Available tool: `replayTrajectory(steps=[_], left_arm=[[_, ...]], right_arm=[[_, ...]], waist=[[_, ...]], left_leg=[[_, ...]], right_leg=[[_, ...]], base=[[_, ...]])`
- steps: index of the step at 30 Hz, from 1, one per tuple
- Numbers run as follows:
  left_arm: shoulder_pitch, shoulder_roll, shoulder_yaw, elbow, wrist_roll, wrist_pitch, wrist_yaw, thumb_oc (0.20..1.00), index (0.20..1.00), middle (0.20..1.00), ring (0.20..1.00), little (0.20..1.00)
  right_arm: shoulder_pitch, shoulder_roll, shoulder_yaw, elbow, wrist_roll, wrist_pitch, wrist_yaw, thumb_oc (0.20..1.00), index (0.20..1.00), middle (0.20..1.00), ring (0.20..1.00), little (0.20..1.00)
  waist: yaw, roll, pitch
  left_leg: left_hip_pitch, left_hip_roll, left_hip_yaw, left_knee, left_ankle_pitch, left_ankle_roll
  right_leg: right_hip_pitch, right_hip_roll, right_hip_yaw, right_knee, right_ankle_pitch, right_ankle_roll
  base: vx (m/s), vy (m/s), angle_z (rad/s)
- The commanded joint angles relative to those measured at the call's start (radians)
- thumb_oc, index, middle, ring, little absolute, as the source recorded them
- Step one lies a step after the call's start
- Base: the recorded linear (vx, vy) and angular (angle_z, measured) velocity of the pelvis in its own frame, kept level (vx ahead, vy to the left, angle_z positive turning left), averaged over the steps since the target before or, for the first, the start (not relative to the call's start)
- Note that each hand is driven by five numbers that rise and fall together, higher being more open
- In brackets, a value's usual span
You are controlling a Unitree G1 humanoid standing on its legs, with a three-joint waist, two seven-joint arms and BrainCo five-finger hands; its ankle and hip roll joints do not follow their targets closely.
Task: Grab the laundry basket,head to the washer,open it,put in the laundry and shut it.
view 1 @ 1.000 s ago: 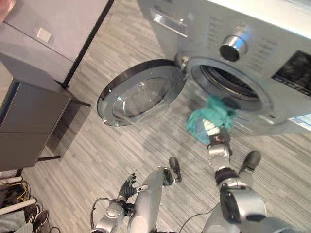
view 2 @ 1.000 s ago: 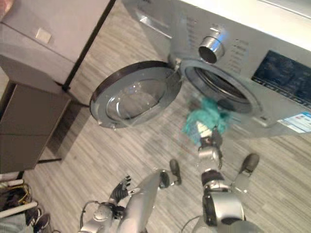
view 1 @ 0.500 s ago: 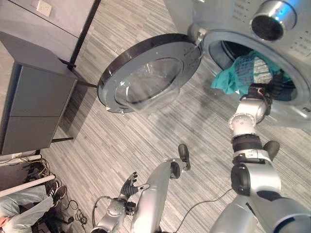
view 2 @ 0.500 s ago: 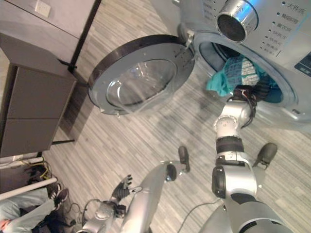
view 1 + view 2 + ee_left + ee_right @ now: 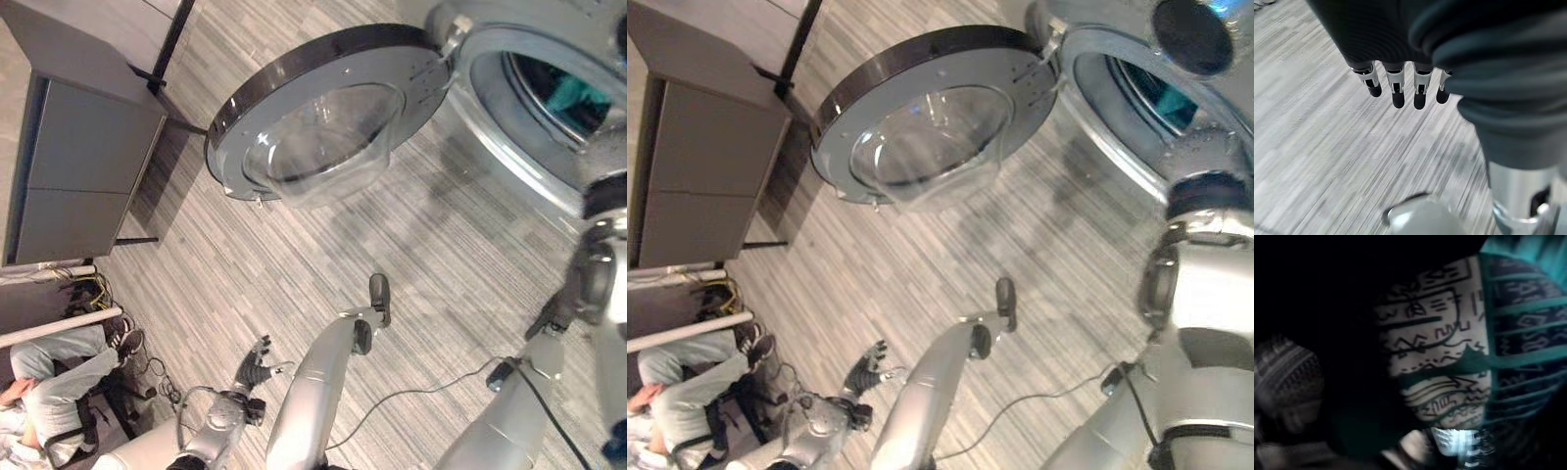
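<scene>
Now the teal cloth (image 5: 578,95) sits deep inside the washer (image 5: 509,117), so loading looks nearly done; right hand's grip is hidden, left hand (image 5: 1400,88) hangs open.

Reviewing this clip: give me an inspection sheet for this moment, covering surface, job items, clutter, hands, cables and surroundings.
Surface: grey striped plank floor; no table.
Job's things: washer with its door swung wide open; teal patterned laundry inside the drum, seen close in the right wrist view. Laundry basket: nothing seen.
Clutter: nothing seen on the floor by the washer.
Hands: left hand hangs low at the robot's side, fingers straight, holding nothing; right arm reaches into the drum, and its hand cannot be made out.
Cables: tangle of wires by the cabinet.
Surroundings: grey cabinet on dark legs; seated person at the lower left.
</scene>
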Motion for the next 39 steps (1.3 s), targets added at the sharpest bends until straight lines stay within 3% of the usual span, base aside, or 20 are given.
replayTrajectory(steps=[1,3,4,5,8,12,14,15,18,19,20,22,23,24,26,33,36,37,38,39], left_arm=[[0.047,0.092,-0.022,-0.026,-0.029,0.008,0.020,1.000,1.000,1.000,1.000,1.000],[0.056,0.095,-0.020,-0.036,-0.031,0.010,0.017,1.000,1.000,1.000,1.000,1.000],[0.060,0.100,-0.016,-0.039,-0.036,0.008,0.016,1.000,1.000,1.000,1.000,1.000],[0.060,0.101,-0.016,-0.042,-0.040,0.009,0.015,1.000,1.000,1.000,1.000,1.000],[0.050,0.105,-0.015,-0.049,-0.051,0.015,0.011,1.000,1.000,1.000,1.000,1.000],[0.048,0.104,0.000,-0.051,-0.061,0.015,0.023,1.000,1.000,1.000,1.000,1.000],[0.047,0.093,0.014,-0.050,-0.060,0.015,0.032,1.000,1.000,1.000,1.000,1.000],[0.041,0.085,0.026,-0.046,-0.053,0.013,0.037,1.000,1.000,1.000,1.000,1.000],[0.034,0.071,0.041,-0.035,-0.034,0.010,0.047,1.000,1.000,1.000,1.000,1.000],[0.037,0.074,0.043,-0.033,-0.033,0.010,0.047,1.000,1.000,1.000,1.000,1.000],[0.035,0.069,0.053,-0.018,-0.018,0.010,0.048,1.000,1.000,1.000,1.000,1.000],[0.035,0.065,0.058,-0.011,-0.009,0.014,0.046,1.000,1.000,1.000,1.000,1.000],[0.035,0.060,0.064,-0.009,-0.003,0.014,0.044,1.000,1.000,1.000,1.000,1.000],[0.037,0.062,0.066,-0.008,-0.002,0.013,0.044,1.000,1.000,1.000,1.000,1.000],[0.037,0.050,0.074,0.005,0.007,0.021,0.046,1.000,1.000,1.000,1.000,1.000],[0.039,0.025,0.086,0.003,-0.004,0.024,0.054,1.000,1.000,1.000,1.000,1.000],[0.046,0.003,0.104,0.007,-0.013,0.030,0.061,1.000,1.000,1.000,1.000,1.000],[0.050,0.002,0.104,0.007,-0.013,0.030,0.061,1.000,1.000,1.000,1.000,1.000],[0.058,-0.010,0.112,0.007,-0.019,0.034,0.060,1.000,1.000,1.000,1.000,1.000],[0.059,-0.010,0.113,0.007,-0.019,0.034,0.060,1.000,1.000,1.000,1.000,1.000]], right_arm=[[-0.322,-0.217,0.172,-0.272,-0.082,-0.026,0.015,0.200,0.200,0.200,0.200,0.200],[-0.319,-0.221,0.181,-0.267,-0.096,-0.016,0.012,0.200,0.200,0.200,0.200,0.200],[-0.311,-0.222,0.202,-0.192,-0.111,0.027,0.014,0.310,0.310,0.310,0.310,0.310],[-0.315,-0.218,0.215,-0.134,-0.100,0.056,0.035,1.000,1.000,1.000,1.000,1.000],[-0.288,-0.190,0.204,0.003,-0.045,0.127,0.081,1.000,1.000,1.000,1.000,1.000],[-0.214,-0.152,0.136,-0.023,0.012,0.102,0.098,1.000,1.000,1.000,1.000,1.000],[-0.124,-0.117,0.073,-0.116,0.045,0.046,0.107,1.000,1.000,1.000,1.000,1.000],[-0.024,-0.061,-0.015,-0.260,0.085,-0.037,0.132,1.000,1.000,1.000,1.000,1.000],[0.122,0.056,-0.139,-0.481,0.147,-0.152,0.200,1.000,1.000,1.000,1.000,1.000],[0.141,0.065,-0.149,-0.497,0.148,-0.158,0.204,1.000,1.000,1.000,1.000,1.000],[0.220,0.171,-0.203,-0.611,0.207,-0.213,0.279,1.000,1.000,1.000,1.000,1.000],[0.261,0.224,-0.230,-0.668,0.228,-0.223,0.322,1.000,1.000,1.000,1.000,1.000],[0.304,0.311,-0.257,-0.740,0.277,-0.253,0.385,1.000,1.000,1.000,1.000,1.000],[0.313,0.318,-0.258,-0.746,0.281,-0.256,0.392,1.000,1.000,1.000,1.000,1.000],[0.399,0.446,-0.297,-0.801,0.335,-0.271,0.450,1.000,1.000,1.000,1.000,1.000],[0.572,0.602,-0.295,-0.760,0.306,-0.231,0.407,1.000,1.000,1.000,1.000,1.000],[0.754,0.663,-0.251,-0.671,0.267,-0.153,0.371,1.000,1.000,1.000,1.000,1.000],[0.759,0.665,-0.249,-0.672,0.266,-0.151,0.371,1.000,1.000,1.000,1.000,1.000],[0.859,0.691,-0.220,-0.615,0.258,-0.093,0.366,1.000,1.000,1.000,1.000,1.000],[0.860,0.692,-0.219,-0.615,0.258,-0.093,0.366,1.000,1.000,1.000,1.000,1.000]], waist=[[-0.007,0.015,-0.054],[-0.010,0.014,-0.057],[-0.011,0.008,-0.054],[-0.011,0.005,-0.052],[-0.016,0.006,-0.040],[-0.024,0.002,-0.030],[-0.031,0.002,-0.021],[-0.037,0.002,-0.012],[-0.044,-0.002,0.002],[-0.046,-0.007,0.002],[-0.050,-0.012,0.008],[-0.052,-0.012,0.012],[-0.053,-0.011,0.019],[-0.055,-0.014,0.019],[-0.063,-0.018,0.028],[-0.082,-0.041,0.048],[-0.108,-0.087,0.055],[-0.110,-0.088,0.053],[-0.125,-0.113,0.053],[-0.126,-0.113,0.053]], left_leg=[[0.005,0.107,-0.065,-0.115,-0.005,-0.161],[-0.001,0.111,-0.063,-0.116,-0.003,-0.165],[-0.002,0.120,-0.062,-0.121,0.000,-0.166],[-0.003,0.124,-0.062,-0.125,0.003,-0.168],[-0.001,0.130,-0.058,-0.141,0.009,-0.168],[0.007,0.137,-0.054,-0.163,0.021,-0.170],[0.014,0.138,-0.052,-0.175,0.027,-0.169],[0.023,0.137,-0.051,-0.182,0.029,-0.168],[0.041,0.135,-0.047,-0.193,0.032,-0.166],[0.044,0.135,-0.048,-0.193,0.032,-0.166],[0.059,0.134,-0.048,-0.198,0.033,-0.166],[0.064,0.133,-0.049,-0.200,0.034,-0.166],[0.074,0.130,-0.049,-0.201,0.035,-0.165],[0.077,0.130,-0.049,-0.202,0.035,-0.165],[0.091,0.129,-0.047,-0.210,0.039,-0.169],[0.122,0.127,-0.048,-0.237,0.052,-0.174],[0.151,0.135,-0.054,-0.257,0.060,-0.177],[0.155,0.135,-0.054,-0.259,0.061,-0.177],[0.173,0.141,-0.059,-0.262,0.062,-0.177],[0.174,0.141,-0.059,-0.262,0.062,-0.177]], right_leg=[[-0.071,0.066,0.107,0.121,-0.222,-0.015],[-0.083,0.069,0.106,0.133,-0.229,-0.017],[-0.091,0.074,0.104,0.141,-0.234,-0.019],[-0.098,0.080,0.107,0.142,-0.235,-0.022],[-0.104,0.092,0.105,0.136,-0.237,-0.025],[-0.094,0.099,0.099,0.119,-0.232,-0.026],[-0.084,0.104,0.096,0.109,-0.230,-0.027],[-0.071,0.106,0.091,0.098,-0.227,-0.028],[-0.044,0.108,0.083,0.076,-0.221,-0.029],[-0.038,0.108,0.081,0.074,-0.220,-0.029],[-0.016,0.112,0.077,0.058,-0.215,-0.031],[-0.004,0.112,0.074,0.050,-0.214,-0.031],[0.012,0.114,0.070,0.043,-0.209,-0.032],[0.016,0.114,0.070,0.042,-0.208,-0.032],[0.044,0.116,0.064,0.023,-0.202,-0.033],[0.089,0.127,0.052,-0.007,-0.191,-0.039],[0.130,0.141,0.036,-0.031,-0.183,-0.042],[0.134,0.142,0.035,-0.034,-0.182,-0.042],[0.161,0.149,0.027,-0.047,-0.178,-0.046],[0.162,0.149,0.026,-0.048,-0.178,-0.046]], base=[[0.00,-0.043,0.03],[0.00,-0.064,0.02],[-0.01,-0.078,0.01],[-0.01,-0.051,-0.01],[0.00,0.000,0.00],[0.00,0.000,0.00],[-0.02,-0.022,-0.05],[-0.03,-0.018,-0.07],[-0.03,-0.021,-0.10],[-0.04,-0.017,-0.07],[-0.03,-0.006,-0.03],[-0.02,0.001,-0.03],[-0.03,0.003,-0.06],[-0.05,0.007,-0.05],[-0.03,0.006,0.01],[-0.01,0.000,0.01],[-0.02,-0.015,-0.01],[-0.01,-0.012,-0.05],[0.00,0.000,0.00],[-0.01,-0.015,-0.07]])
